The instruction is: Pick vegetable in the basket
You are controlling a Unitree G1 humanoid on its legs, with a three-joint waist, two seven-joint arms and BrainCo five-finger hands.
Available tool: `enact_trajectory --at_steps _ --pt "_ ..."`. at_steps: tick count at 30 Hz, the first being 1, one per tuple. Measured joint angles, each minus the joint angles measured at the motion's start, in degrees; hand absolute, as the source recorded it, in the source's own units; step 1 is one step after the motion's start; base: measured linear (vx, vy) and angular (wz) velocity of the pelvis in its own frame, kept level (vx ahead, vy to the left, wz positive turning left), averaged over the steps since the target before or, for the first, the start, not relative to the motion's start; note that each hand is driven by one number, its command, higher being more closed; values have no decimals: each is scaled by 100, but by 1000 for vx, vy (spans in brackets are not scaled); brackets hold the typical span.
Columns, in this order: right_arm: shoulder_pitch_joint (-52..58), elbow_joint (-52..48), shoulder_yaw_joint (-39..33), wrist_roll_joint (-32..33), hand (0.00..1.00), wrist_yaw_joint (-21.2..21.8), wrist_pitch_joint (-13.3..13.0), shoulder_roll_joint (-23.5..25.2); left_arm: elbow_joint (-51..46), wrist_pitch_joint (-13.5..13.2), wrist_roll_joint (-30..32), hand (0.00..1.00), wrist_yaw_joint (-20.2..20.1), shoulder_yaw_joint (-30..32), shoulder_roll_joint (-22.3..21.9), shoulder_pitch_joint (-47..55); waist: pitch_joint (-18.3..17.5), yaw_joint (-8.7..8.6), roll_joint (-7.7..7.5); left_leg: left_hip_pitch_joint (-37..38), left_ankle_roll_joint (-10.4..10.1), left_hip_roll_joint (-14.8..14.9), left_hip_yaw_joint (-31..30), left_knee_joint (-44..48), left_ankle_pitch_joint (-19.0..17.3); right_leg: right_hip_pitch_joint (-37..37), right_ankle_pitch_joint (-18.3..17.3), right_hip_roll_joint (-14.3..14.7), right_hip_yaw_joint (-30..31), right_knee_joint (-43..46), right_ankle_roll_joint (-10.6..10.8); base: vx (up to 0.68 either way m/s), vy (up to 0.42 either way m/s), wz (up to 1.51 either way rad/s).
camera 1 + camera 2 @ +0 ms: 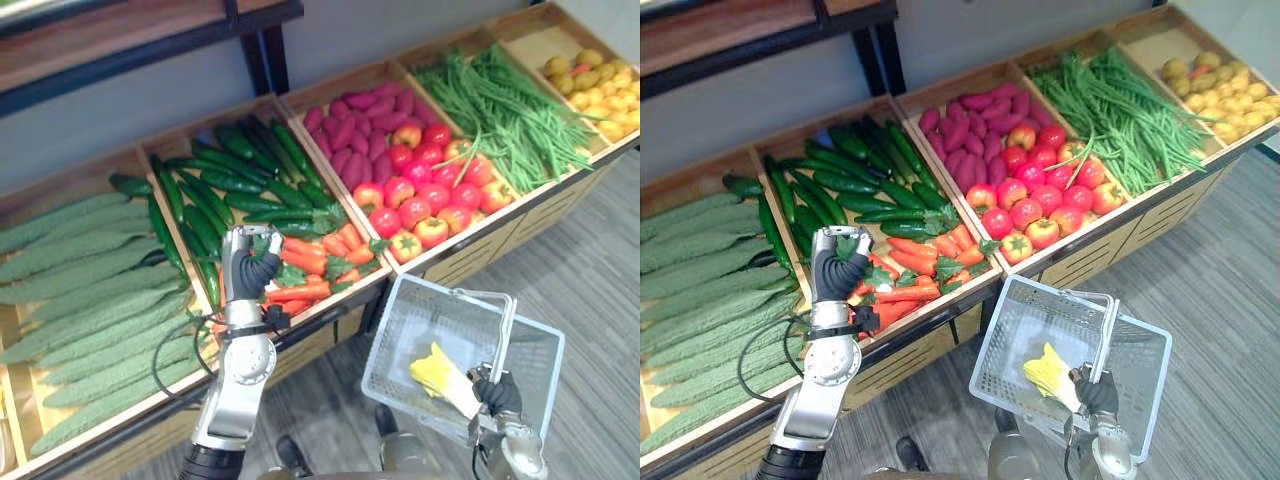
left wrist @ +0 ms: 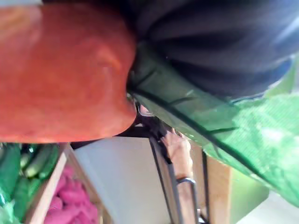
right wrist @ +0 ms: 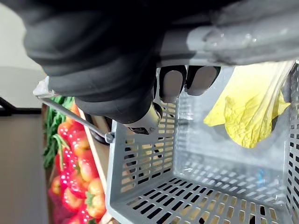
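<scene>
Left robot hand raised above the carrot bin, dark ribbed cover upward, holding a carrot by its green leaves. Nearly closed there. From the wrist, an orange carrot and a broad leaf right up against the cover.

Right robot hand curled tight round the handle of the grey mesh basket, dark fingertips wrapped under the bar. Holds the basket up in front of the wooden bins, well apart from the left robot hand and off to its right. Inside the basket, just beside the right robot hand, a yellow-green leafy vegetable, lying against the mesh wall on the handle side.

Just beyond the left robot hand, dark green cucumbers. To its left, long pale bumpy gourds. To its right, past the carrots, red tomatoes with purple sweet potatoes behind them. Farther right again, a heap of green beans, then small yellow round produce in the last bin.
</scene>
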Motion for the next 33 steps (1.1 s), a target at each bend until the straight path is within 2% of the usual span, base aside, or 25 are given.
enact_trajectory --at_steps 1,2,3,5,6,7,9,11,12,13,14,15,16,17,18,19,20,21,22,23,24,25,26,28,33 --pt "-14 -73 44 -30 100 -18 3 -1 0 -1 -3 100 -24 -48 -4 0 -4 14 -5 17 -19 100 138 72 -67 -84 -10 -85 -361 9 -77 -18 -37 -166" --pt "-58 -156 126 -102 100 -30 3 -1 1 -16 -7 100 -94 -144 -14 -11 -37 16 11 131 -54 177 468 181 -135 -259 20 -333 -1342 125 -380 31 -29 -136" --pt "-161 -189 185 -144 100 -33 1 -1 34 -27 -9 100 -103 -203 -22 -49 -47 -30 -14 259 -110 250 765 234 -173 -352 53 -666 -2485 263 -518 56 -31 -135" --pt "-341 -173 189 -215 100 -46 1 -6 167 -34 -9 100 -111 -217 -43 -191 -50 -37 -23 460 -171 284 1100 211 -143 -360 136 -1081 -3862 501 -674 100 -57 -126" --pt "-554 -73 196 -274 100 -57 -8 -35 289 -37 -12 100 -109 -198 -48 -330 -51 -42 -8 615 -201 309 1200 191 -123 -366 299 -1262 -4583 766 -691 163 -162 -172" --pt "-836 93 194 -302 100 -107 -12 -89 447 -36 -29 100 -95 -158 -48 -510 -42 -60 37 735 -214 352 1211 182 -132 -519 240 -1203 -4762 1006 -673 178 -219 -153" --pt "-1160 316 183 -295 100 -169 -13 -252 761 -35 -83 100 -126 -234 -100 -834 -49 -99 139 900 -214 467 1244 305 -129 -632 73 -943 -4447 1129 -710 167 -178 -130" --pt "-1353 491 196 -298 100 -249 -13 -366 943 -38 -128 100 -160 -336 -123 -1016 -59 -137 199 961 -144 865 1104 1100 -82 -608 -84 -693 -4146 1224 -741 187 -80 -119" --pt "-1407 510 282 -301 100 -269 -11 -440 1107 -40 -137 100 -207 -435 -113 -1036 -33 -135 191 818 595 1243 370 2225 431 -347 -179 -512 -3812 1151 -757 237 -53 -115" --pt "-1411 515 445 -299 100 -305 -13 -511 1246 -40 -186 100 -206 -478 -90 -1003 -11 -112 170 526 662 1249 -597 2883 623 -52 -199 -459 -3556 919 -762 243 -14 -129" --pt "-1447 515 514 -299 100 -379 -22 -529 1301 -40 -232 100 -204 -507 -93 -988 -5 -77 178 172 352 1029 -1356 3266 111 102 -243 -437 -3350 719 -817 199 71 -109" --pt "-1559 534 551 -300 100 -398 -23 -543 1311 -41 -243 100 -204 -556 -90 -938 8 -51 179 -242 327 610 -2075 3438 -412 247 -242 -442 -3078 580 -818 188 113 -120" --pt "-1690 626 594 -303 100 -399 -26 -530 1314 -45 -243 100 -205 -586 -78 -878 28 -28 156 -553 450 199 -2509 3312 -769 419 -242 -457 -2789 468 -817 187 116 -110" --pt "-1733 674 621 -306 100 -399 -27 -531 1315 -48 -242 100 -206 -591 -80 -853 41 -4 147 -701 495 17 -2691 3183 -881 503 -242 -468 -2662 419 -816 201 141 -120" --pt "-1751 741 673 -310 100 -400 -49 -547 1316 -50 -242 100 -205 -597 -89 -813 48 92 142 -976 532 -309 -3058 2853 -959 611 -250 -478 -2375 353 -799 200 181 -116" --pt "-1760 773 690 -324 100 -400 -51 -549 1315 -53 -243 100 -204 -591 -87 -793 51 166 144 -1155 530 -577 -3371 2522 -958 648 -262 -490 -2141 336 -756 224 248 -147" --pt "-1762 827 766 -365 100 -401 -51 -598 1315 -56 -245 100 -203 -589 -91 -768 61 237 159 -1340 447 -853 -3796 1898 -904 672 -257 -505 -1850 358 -522 168 236 -126" --pt "-1761 850 823 -373 100 -400 -49 -644 1315 -62 -248 100 -204 -587 -110 -751 83 267 208 -1360 337 -925 -3979 1473 -780 656 -281 -463 -1732 399 -428 127 274 -138" --pt "-1768 848 927 -408 100 -386 -48 -777 1311 -99 -322 100 -210 -591 -200 -729 154 270 471 -1406 424 -851 -4239 787 -32 654 -358 -218 -1494 488 -270 136 303 -112" --pt "-1730 879 988 -442 100 -384 -8 -724 1385 -113 -425 100 -216 -588 -167 -681 154 257 434 -1298 380 -860 -4072 842 -151 704 -342 -260 -1291 468 -208 257 379 -109" --pt "-1676 811 1121 -470 100 -363 -7 -649 1400 -113 -622 100 -225 -593 -105 -694 169 219 277 -1223 451 -1002 -3905 619 -153 715 -217 -401 -1113 256 -16 221 259 -56" --pt "-1667 811 1123 -471 100 -362 -7 -612 1400 -113 -652 100 -226 -594 -93 -705 172 211 243 -1202 496 -1038 -3881 548 -122 712 -211 -434 -1086 218 -10 207 193 -30" --pt "-1603 812 1121 -497 100 -353 1 -488 1401 -112 -777 100 -229 -650 -80 -717 193 198 132 -1075 598 -1185 -3793 246 6 723 -173 -568 -1058 90 51 128 110 -1" --pt "-1483 812 1121 -509 100 -292 49 -420 1403 -98 -925 100 -230 -659 -78 -688 212 202 100 -830 662 -1337 -3730 -127 103 854 -149 -704 -1059 -58 93 178 127 0" --pt "-1341 542 1241 -456 100 -79 101 -359 1429 -90 -1079 100 -348 -794 62 -589 204 154 92 -528 664 -1367 -3648 -506 111 1059 -140 -716 -1034 -322 91 128 22 -7"
